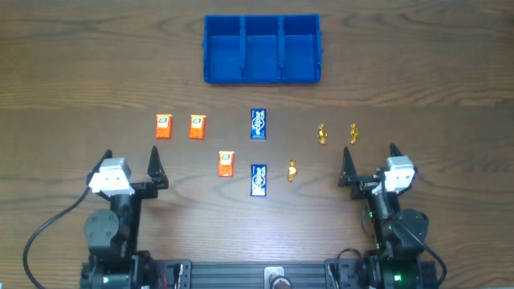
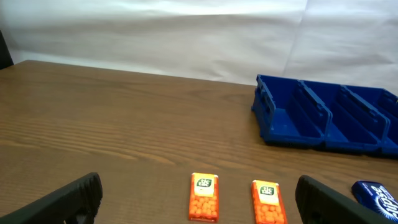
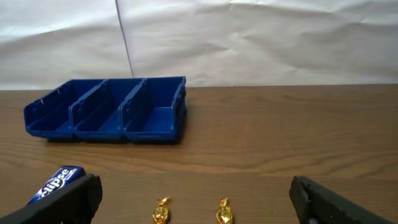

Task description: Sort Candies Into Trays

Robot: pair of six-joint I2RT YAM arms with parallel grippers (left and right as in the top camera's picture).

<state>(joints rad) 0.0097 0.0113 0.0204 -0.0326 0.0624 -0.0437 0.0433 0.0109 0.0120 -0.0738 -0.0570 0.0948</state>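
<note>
A blue three-compartment tray sits at the far middle of the table, its compartments bare; it also appears as the tray and the tray. Three orange candy boxes lie left of centre; two of them lie ahead of my left gripper. Two blue packs lie in the middle. Three gold-wrapped candies lie to the right. My left gripper and right gripper stand open near the front, holding nothing.
The wooden table has free room on both sides of the tray and along the front between the arms. A white backdrop hangs behind the table's far edge.
</note>
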